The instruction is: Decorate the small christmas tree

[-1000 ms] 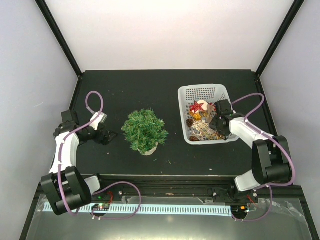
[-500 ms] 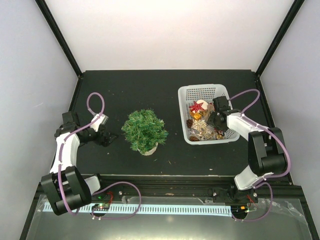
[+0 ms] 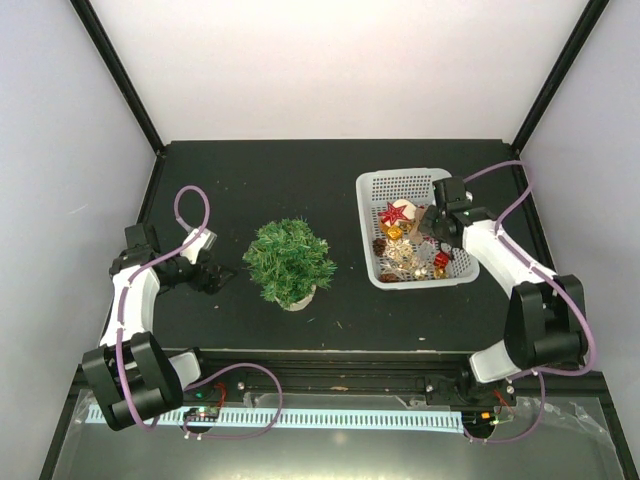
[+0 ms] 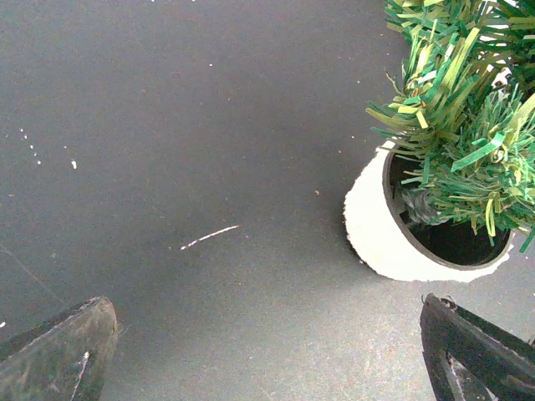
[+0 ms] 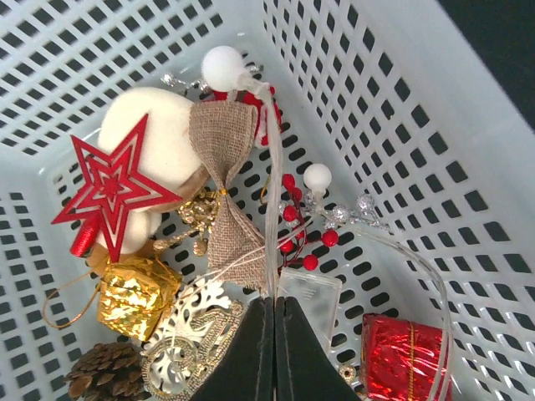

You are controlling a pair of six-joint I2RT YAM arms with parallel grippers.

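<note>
The small christmas tree (image 3: 289, 260) stands mid-table, bushy and green on a pale round base (image 4: 376, 234); its needles (image 4: 468, 109) fill the upper right of the left wrist view. Just left of it, low over the table, my left gripper (image 3: 222, 275) (image 4: 263, 334) is open and empty. My right gripper (image 3: 425, 232) (image 5: 274, 301) is inside the white mesh basket (image 3: 405, 176), shut on a thin pale strand (image 5: 272, 209). The strand runs up to a white ball (image 5: 224, 67), alongside a burlap bow (image 5: 226, 184).
Several ornaments lie in the basket (image 5: 401, 100): a red star (image 5: 113, 188), gold box (image 5: 134, 294), red foil box (image 5: 405, 355), red berries (image 5: 305, 238), white snowflake (image 5: 196, 330), pine cone (image 5: 104, 368) and clear plastic case (image 5: 309, 296). Black rails frame the table.
My right gripper has shut on the pale strand and shifted slightly toward the basket's far right. The left gripper has not moved, still open.
</note>
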